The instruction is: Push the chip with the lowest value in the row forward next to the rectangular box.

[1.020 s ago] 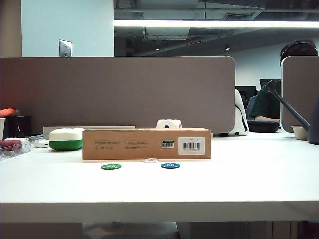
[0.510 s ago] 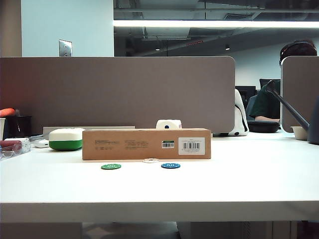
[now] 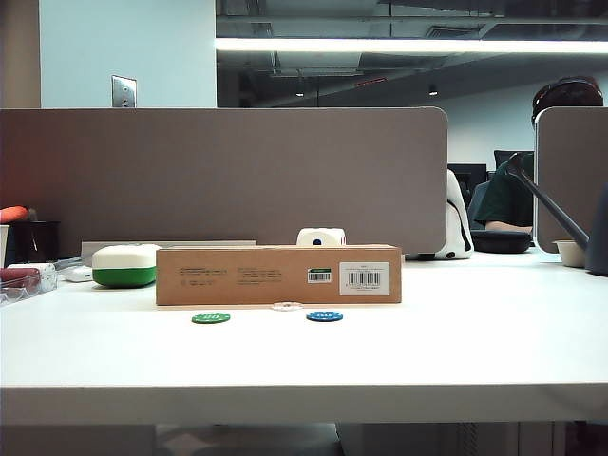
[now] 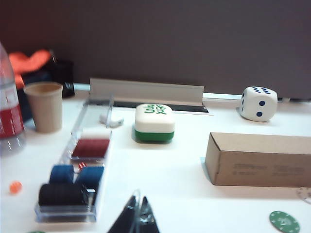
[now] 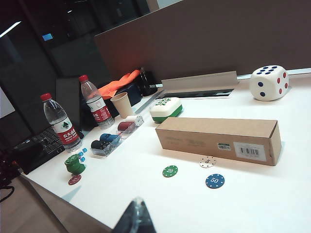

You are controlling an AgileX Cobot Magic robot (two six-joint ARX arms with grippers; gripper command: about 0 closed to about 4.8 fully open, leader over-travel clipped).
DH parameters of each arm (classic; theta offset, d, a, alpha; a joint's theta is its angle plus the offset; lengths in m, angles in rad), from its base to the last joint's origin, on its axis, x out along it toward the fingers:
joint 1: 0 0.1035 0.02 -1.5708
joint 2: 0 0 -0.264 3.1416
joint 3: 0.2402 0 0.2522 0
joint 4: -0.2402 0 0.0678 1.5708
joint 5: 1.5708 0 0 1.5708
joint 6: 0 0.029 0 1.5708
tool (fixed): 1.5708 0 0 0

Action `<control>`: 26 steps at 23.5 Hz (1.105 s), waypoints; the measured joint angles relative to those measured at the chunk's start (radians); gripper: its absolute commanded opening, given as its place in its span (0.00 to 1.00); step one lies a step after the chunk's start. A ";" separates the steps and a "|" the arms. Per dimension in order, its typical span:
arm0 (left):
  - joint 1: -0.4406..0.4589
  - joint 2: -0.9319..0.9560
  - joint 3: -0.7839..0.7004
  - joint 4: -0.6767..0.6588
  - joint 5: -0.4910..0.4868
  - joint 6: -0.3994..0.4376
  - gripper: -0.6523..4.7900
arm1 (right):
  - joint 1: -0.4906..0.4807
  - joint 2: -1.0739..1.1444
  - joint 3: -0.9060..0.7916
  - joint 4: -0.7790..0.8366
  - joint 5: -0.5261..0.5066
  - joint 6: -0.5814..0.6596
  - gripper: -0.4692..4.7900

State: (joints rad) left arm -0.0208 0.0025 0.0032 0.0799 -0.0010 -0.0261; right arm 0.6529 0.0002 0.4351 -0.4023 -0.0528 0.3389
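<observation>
The white chip (image 5: 208, 161), marked 5, lies just in front of the long brown cardboard box (image 5: 218, 138), btw the green 20 chip (image 5: 170, 171) and the blue 50 chip (image 5: 215, 181). It sits closer to the box than those two. In the exterior view the white chip (image 3: 286, 306) looks almost touching the box (image 3: 278, 275), but I can't tell if there's a gap.

Left gripper (image 4: 137, 219) hangs low and well away from the chips, tips pressed together. Right gripper (image 5: 137, 213) hangs above the table (image 5: 272, 204), near side; it's closed.

I think the job looks about done. If a nudge is still needed: come down behind the 5 chip w/ a closed tip, push slow and straight at the box, don't bump the 20 or 50, and stop when it touches.
</observation>
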 measured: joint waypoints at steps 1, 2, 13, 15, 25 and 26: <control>0.000 0.000 0.000 0.003 0.000 0.030 0.11 | 0.000 0.000 0.000 0.000 0.000 0.000 0.08; 0.000 0.000 0.000 0.004 0.001 0.036 0.11 | 0.000 0.000 0.000 0.000 0.000 0.000 0.08; 0.000 0.000 0.000 0.006 0.043 0.063 0.11 | 0.000 0.000 0.000 0.000 0.000 0.000 0.08; 0.000 0.000 0.000 0.006 0.043 0.063 0.11 | 0.000 0.000 0.000 0.000 0.000 0.000 0.08; 0.000 0.000 0.000 0.014 0.043 0.063 0.11 | 0.000 0.000 0.000 0.000 0.000 0.000 0.08; 0.000 0.000 0.000 0.014 0.043 0.063 0.11 | 0.000 0.000 0.000 0.000 0.000 0.000 0.08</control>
State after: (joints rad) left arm -0.0208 0.0025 0.0032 0.0937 0.0425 0.0372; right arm 0.6529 0.0002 0.4351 -0.4023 -0.0528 0.3389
